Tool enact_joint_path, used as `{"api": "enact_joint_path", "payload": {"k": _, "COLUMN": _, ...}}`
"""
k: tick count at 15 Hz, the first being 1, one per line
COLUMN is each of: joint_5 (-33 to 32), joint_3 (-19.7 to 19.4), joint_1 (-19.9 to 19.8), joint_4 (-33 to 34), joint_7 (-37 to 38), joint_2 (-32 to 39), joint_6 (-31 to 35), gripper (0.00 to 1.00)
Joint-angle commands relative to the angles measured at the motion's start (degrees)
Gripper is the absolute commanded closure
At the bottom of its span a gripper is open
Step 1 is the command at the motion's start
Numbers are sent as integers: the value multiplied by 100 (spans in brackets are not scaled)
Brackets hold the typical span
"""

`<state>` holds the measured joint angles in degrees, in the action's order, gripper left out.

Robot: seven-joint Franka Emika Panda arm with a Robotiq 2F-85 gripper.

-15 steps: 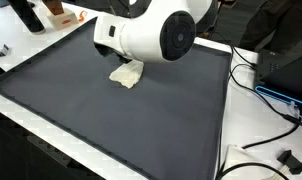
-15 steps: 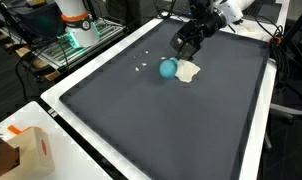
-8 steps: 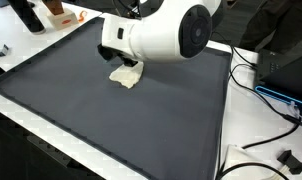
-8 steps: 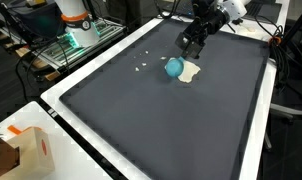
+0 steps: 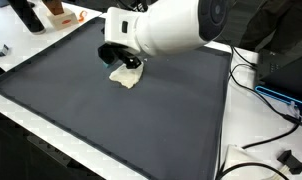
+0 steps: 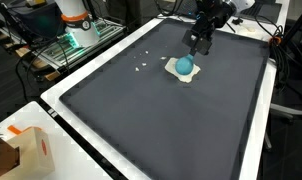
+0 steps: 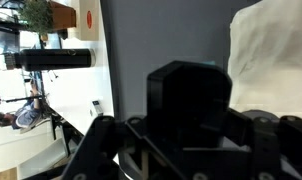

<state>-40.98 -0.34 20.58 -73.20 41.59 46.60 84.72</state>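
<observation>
Blk mat (image 6: 141,110), pincer (image 6: 199,46) holding scoop (image 6: 183,67), opening unclear

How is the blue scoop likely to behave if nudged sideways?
The blue scoop has a handle, so it would probably slide rather than roll once out of the gripper's hold. The cream cloth on the mat seems soft and may slow it slightly. The dark mat looks flat, so little would stop it.

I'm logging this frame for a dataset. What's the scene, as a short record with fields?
mat: dark, flat, white-edged
cloth: white, crumpled, lying on the mat
scoop: blue, held above the mat
gripper: hovers, holding the scoop; jaws unclear
</observation>
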Motion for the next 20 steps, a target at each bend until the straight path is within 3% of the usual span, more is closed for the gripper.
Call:
{"api": "enact_joint_path", "payload": {"k": 1, "joint_5": -19, "joint_3": 35, "joint_1": -30, "joint_4": -545, "joint_7": -57, "joint_2": -461, "joint_6": 418, "gripper": 81}}
{"api": "enact_joint_path", "payload": {"k": 11, "joint_5": 341, "joint_3": 203, "joint_1": -385, "joint_4": -1720, "joint_7": -157, "joint_2": -1625, "joint_6": 1881, "gripper": 81}}
{"api": "enact_joint_path", "payload": {"k": 20, "joint_5": 1717, "joint_3": 223, "joint_1": -913, "joint_4": -2764, "joint_7": -1084, "joint_2": -2482, "joint_6": 3655, "gripper": 81}}
